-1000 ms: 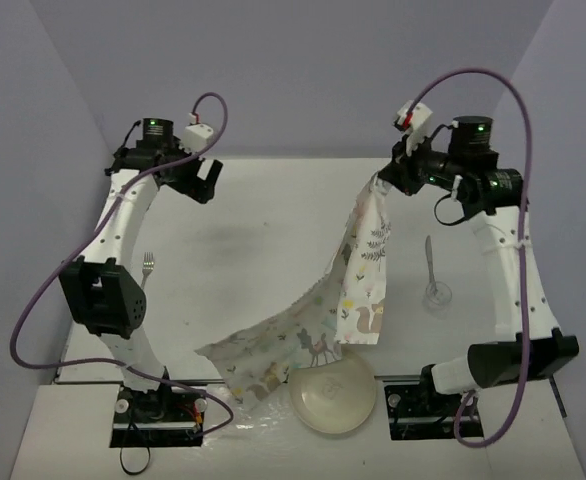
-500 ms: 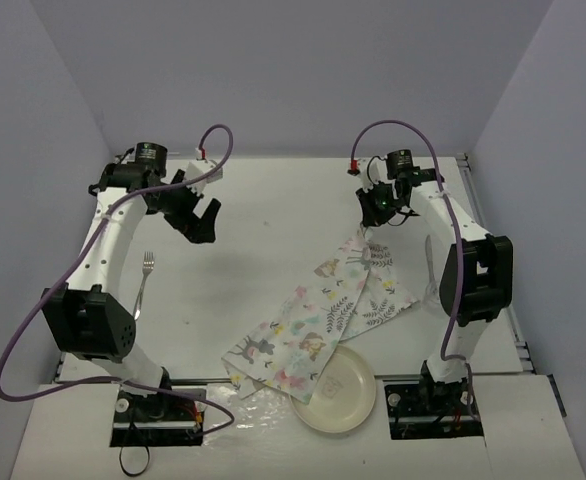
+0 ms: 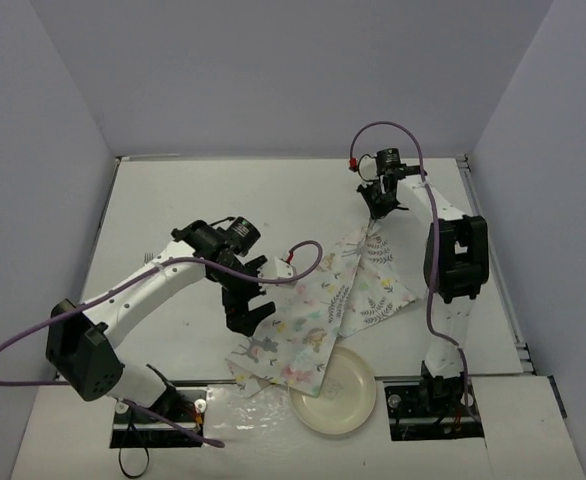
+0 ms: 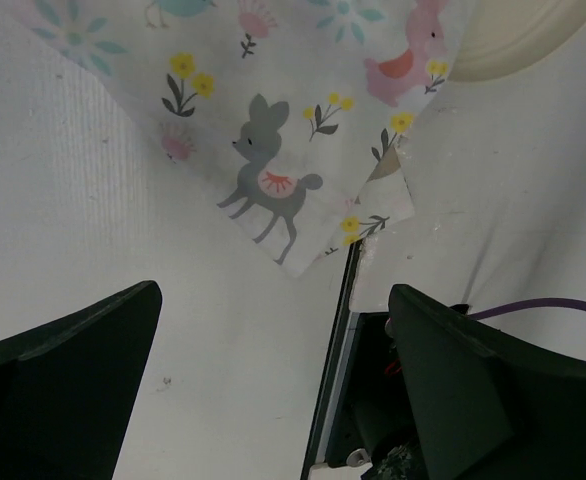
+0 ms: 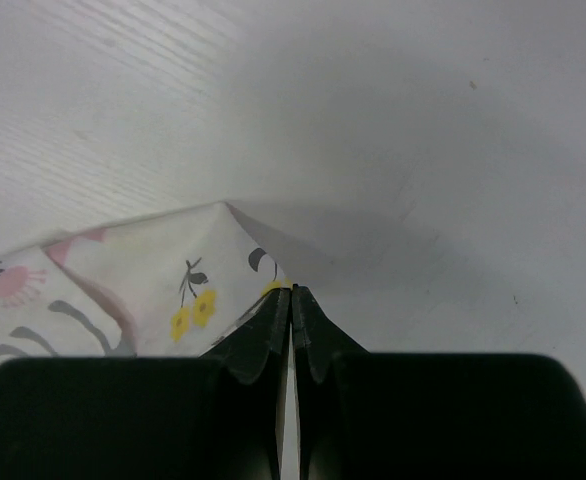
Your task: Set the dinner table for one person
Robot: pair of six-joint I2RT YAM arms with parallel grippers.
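– right gripper (image 3: 378, 214) from overhead: clamped on the placemat's (image 3: 318, 300) far corner, at 1 o'clock of the cloth. left gripper (image 3: 241, 316) hangs over its 9 o'clock edge, gripping nothing that i can see.
– and the dinner table (image 3: 193, 200)?
– flat beneath both my grippers, bare white running off toward 10 and 12 o'clock. the cloth lies crumpled and skewed on it, its 6 o'clock end draped over part of the plate (image 3: 341, 405) by the near edge.
– what worries you?
– if i pull with the right, i reckon the cloth could drag the plate or nudge it off that edge.
– left wrist view?
– fingers (image 4: 63, 370) wide apart, nothing between them, table under them. the cloth's deer-printed corner (image 4: 273, 190) sits at 12 o'clock, short of the tips. the plate rim (image 4: 518, 35) is at 1 o'clock, partly under the cloth. the table's near edge runs down to 6 o'clock, with a dark gap and a purple cable (image 4: 543, 308) beyond. closing from here i'd likely catch air, or snag that cable if i drift toward 4 o'clock.
– right wrist view?
– fingers (image 5: 258, 350) pressed together on a thin fold of cloth (image 5: 153, 280), which spreads off to 9 o'clock. table (image 5: 423, 120) fills everything from 10 to 3 o'clock, just below the tips. so little cloth is pinched that i judge it may slip out on a tug.
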